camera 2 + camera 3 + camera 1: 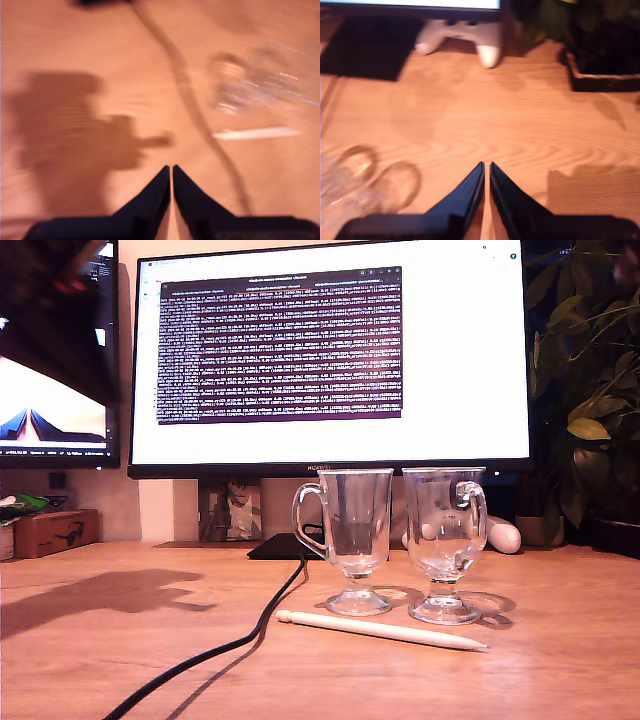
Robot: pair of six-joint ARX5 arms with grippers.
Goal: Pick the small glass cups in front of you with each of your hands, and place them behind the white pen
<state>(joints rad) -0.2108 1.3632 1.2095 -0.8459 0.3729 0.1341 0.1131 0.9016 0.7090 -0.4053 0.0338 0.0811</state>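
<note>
While both cups (400,535) stand just behind the pen (380,630), your first gripper (171,170) and second gripper (486,166) hover pinched together, empty, seemingly clear of them.

You have two clear glass mugs on the desk (80,660): the first glass mug (352,523) and the second glass mug (443,530). You have one white stylus (380,631), one black cable (232,642), two monitors, the large monitor (330,355) and the side monitor (55,350), and one white game controller (462,36).
</note>
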